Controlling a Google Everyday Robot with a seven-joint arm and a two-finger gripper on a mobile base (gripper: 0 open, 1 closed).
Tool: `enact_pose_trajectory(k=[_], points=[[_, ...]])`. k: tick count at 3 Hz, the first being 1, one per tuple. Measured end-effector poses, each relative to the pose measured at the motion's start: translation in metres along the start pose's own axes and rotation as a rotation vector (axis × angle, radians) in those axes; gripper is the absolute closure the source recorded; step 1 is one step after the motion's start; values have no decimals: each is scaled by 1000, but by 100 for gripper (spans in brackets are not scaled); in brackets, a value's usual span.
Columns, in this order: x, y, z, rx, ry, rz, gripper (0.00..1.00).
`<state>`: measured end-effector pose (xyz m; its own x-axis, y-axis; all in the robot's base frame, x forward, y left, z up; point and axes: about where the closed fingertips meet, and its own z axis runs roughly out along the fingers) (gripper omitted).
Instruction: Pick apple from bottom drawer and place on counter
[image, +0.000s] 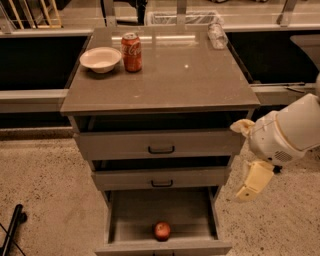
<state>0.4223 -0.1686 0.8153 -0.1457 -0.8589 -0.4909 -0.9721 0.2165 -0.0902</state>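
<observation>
The pale speckled floor (45, 180) is surrounding the cabinet. Nearest, the bottom drawer (129, 214) is standing pulled out, and the apple (161, 231) is lying on its bare floor, midway along and just behind the front panel. The gripper (241, 161) is hanging off the cabinet's right side, below the counter's near right corner, with its fingers spread and holding nothing. It is well apart from the apple. Above, the slim-fronted drawer (190, 177) and the taller drawer (120, 145) are sitting slightly ajar. On the counter (170, 85), a white bowl (100, 59) and a red soda can (132, 52) are standing near the far left corner, and a clear bottle (217, 36) is lying at the far right corner.
</observation>
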Motion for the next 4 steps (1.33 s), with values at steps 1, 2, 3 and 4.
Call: enact_pose_trajectory(k=[1,2,3,4], points=[[-1,0,0,1,1,-12,0],[0,-5,21,11,-31,-8,0],[9,21,119,-78,-172,16,0],[23,27,208,-102,-273,2,0]])
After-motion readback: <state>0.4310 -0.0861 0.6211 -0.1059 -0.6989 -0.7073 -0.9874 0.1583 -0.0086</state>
